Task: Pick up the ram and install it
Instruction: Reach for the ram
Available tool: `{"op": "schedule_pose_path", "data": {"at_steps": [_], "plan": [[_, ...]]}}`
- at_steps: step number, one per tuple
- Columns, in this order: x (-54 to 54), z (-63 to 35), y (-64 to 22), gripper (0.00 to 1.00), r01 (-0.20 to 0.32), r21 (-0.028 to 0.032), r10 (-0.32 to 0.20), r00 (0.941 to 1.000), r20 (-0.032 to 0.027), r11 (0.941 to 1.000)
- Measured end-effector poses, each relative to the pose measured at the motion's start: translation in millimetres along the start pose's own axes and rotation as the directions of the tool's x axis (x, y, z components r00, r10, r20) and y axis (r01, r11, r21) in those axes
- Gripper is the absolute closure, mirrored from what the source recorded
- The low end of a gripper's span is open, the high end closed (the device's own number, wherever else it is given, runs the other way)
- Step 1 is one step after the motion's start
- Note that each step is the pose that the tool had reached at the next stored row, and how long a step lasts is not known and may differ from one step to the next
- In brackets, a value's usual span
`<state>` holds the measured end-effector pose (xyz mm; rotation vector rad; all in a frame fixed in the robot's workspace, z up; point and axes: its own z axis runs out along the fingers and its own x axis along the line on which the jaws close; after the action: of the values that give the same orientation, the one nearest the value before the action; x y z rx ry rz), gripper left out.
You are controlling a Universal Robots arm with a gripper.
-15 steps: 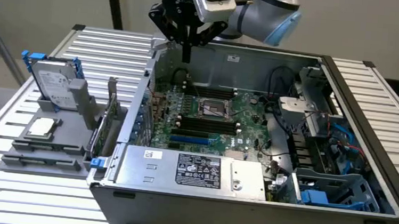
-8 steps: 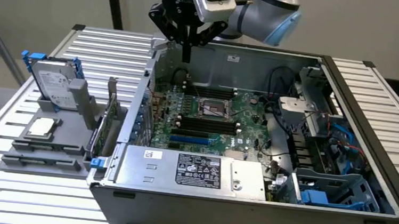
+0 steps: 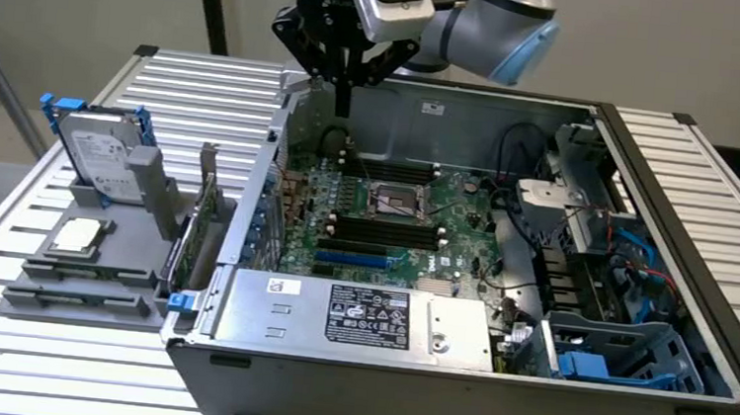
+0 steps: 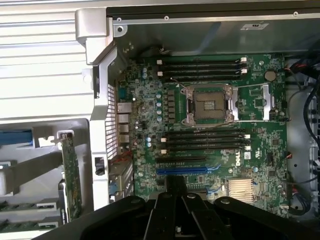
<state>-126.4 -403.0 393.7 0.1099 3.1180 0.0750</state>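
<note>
Two green ram sticks lie flat in a grey holder outside the computer case, at the exterior view's left. My gripper hangs over the back left corner of the open case, well apart from the holder. Its fingers point down and look pressed together, with nothing green between them. In the wrist view the gripper sits above the green motherboard. The black memory slots beside the CPU socket are bare, as is a second black row.
An upright green card with a metal bracket stands between holder and case. A hard drive and a CPU chip rest on the holder. Inside the case are the power supply, cables and a blue drive cage.
</note>
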Motion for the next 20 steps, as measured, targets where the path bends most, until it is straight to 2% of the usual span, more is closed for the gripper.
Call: {"op": "schedule_pose_path", "data": {"at_steps": [20], "plan": [[63.5, -3.1, -42.3, 0.89, 0.000, 0.0000, 0.000, 1.0000, -0.0001, 1.0000]]}}
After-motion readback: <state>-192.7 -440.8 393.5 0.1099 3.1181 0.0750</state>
